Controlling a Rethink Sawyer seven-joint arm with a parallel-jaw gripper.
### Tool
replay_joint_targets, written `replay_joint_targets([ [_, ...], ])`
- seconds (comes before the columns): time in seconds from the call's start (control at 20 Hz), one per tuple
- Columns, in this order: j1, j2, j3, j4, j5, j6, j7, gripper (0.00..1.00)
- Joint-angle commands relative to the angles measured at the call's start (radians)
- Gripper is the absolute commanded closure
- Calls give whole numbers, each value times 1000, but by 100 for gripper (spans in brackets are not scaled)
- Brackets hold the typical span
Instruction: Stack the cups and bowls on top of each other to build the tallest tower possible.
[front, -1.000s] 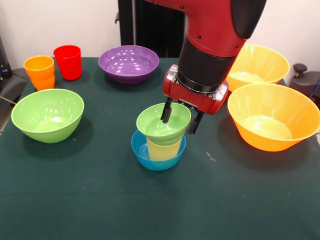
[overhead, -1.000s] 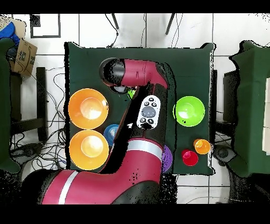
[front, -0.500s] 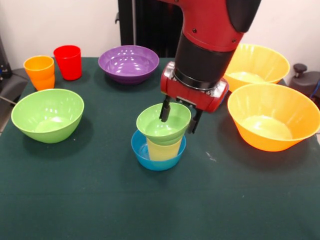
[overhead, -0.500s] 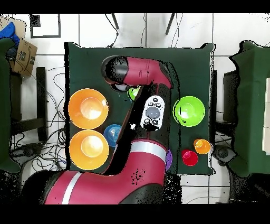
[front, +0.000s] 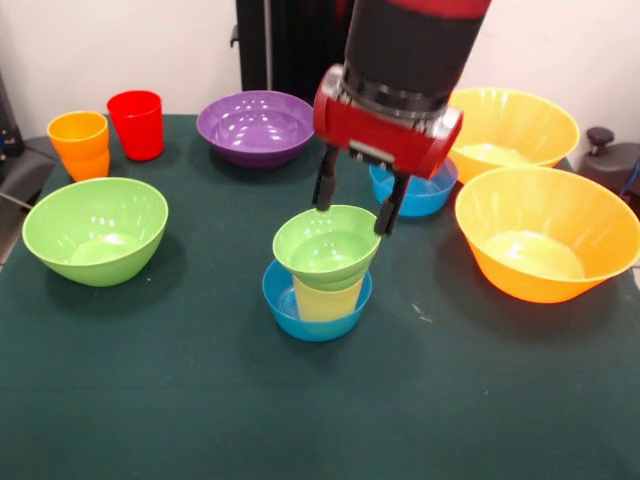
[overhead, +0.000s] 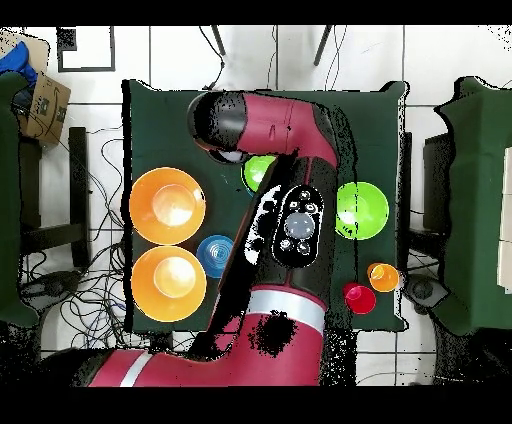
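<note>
Tower (front: 322, 275) sits mid-bench, slightly near of centre: small blue bowl (front: 315, 303) at the base, pale yellow cup (front: 327, 297) standing in it, small green bowl (front: 327, 243) seated on the cup's rim. Large orange bowl is not on it yet.

Handling, my read: all thin glossy plastic, so light, stiff, slick. The green bowl rests on a narrow cup rim only, so a sideways nudge probably tips it. The bowls have thin walls: pinch across the rim, one finger inside and one outside, and lift straight up. No drag.

Pincer (front: 357, 204) hangs just above the green bowl's far rim, fingers apart, nothing held. It looks clear of the bowl.

Versus a second ago: one finger was down inside the green bowl and the other outside it, straddling the wall; now both tips are above the rim and the wrist is higher. Tower is unchanged, so the bowl is released in place. A second small blue bowl (front: 415, 190), hidden behind the arm before, now shows far-right of the tower.

Other pieces:
- two large orange bowls, right (front: 545, 232) and far right (front: 515, 125)
- large green bowl (front: 95, 230) left
- purple bowl (front: 258, 127) far
- orange cup (front: 79, 143) and red cup (front: 136, 124), far-left corner

Bench (front: 200, 400) is dark green cloth.
</note>
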Motion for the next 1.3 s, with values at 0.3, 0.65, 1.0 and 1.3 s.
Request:
replay_joint_targets([
  [0.3, 8, -124, 63, -19, -4, 228, 4, 0],
  [0.65, -57, -237, 137, 184, 40, 106, -101, 0],
  [1.0, -93, -382, 168, 521, 66, -44, -152, 0],
  [1.3, -80, -480, 132, 583, 34, 5, -113, 0],
])
